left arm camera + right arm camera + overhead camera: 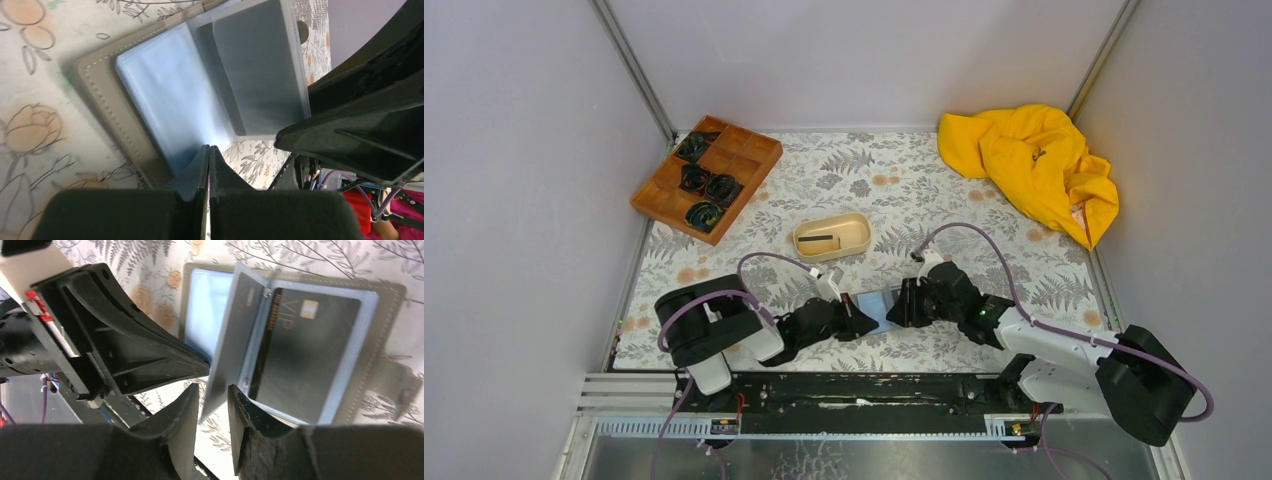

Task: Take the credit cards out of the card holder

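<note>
Left tool (209,152) and right tool (213,388) were both at the open card holder (879,308).
Left one was closed right up, tips against the holder's pale inner sleeve; couldn't tell if it pinched anything. Right one was a crack open, one clear leaf of the holder sitting between its fingers. Holder lay mid near edge of the tabletop (984,200), with a dark grey VIP credit card (305,355) tucked inside.

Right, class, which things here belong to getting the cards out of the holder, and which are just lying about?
Job in hand: card holder, credit card, left claw, right claw, beige tray (tan card with a dark stripe inside).
Lying about: brown compartment tray, yellow cloth.
</note>
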Available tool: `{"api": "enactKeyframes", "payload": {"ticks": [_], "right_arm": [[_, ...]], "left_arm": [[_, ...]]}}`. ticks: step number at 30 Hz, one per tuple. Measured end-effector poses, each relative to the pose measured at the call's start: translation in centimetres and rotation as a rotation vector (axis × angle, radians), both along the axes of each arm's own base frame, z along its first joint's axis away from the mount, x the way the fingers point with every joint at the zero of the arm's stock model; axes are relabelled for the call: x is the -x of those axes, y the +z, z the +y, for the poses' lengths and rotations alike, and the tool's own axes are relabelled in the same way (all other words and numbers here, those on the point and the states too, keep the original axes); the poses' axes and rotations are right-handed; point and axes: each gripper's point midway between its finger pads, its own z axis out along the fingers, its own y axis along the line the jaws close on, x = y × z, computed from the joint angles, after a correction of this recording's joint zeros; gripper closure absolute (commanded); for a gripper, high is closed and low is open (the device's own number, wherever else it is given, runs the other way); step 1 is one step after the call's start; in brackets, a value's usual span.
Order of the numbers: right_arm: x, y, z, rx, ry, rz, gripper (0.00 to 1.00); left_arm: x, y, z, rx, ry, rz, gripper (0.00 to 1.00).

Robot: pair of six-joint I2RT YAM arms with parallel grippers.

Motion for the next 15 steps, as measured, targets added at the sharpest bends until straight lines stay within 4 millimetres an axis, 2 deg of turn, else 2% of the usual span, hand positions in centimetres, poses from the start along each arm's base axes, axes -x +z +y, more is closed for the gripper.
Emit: {"api": "enactKeyframes", "payload": {"ticks": [8,15], "right_arm": [[0.1,1.8,2.6,-0.013,0.049,-0.036,0.45],[1.3,0.4,3.7,0.022,0.094,-0.006,0.42]], "left_arm": [[-0.2,0.4,2.0,-0.072,0.044,-0.018,1.00],[-0.4,1.0,3.4,-0.124,0.075,-0.041,1.00]]}}
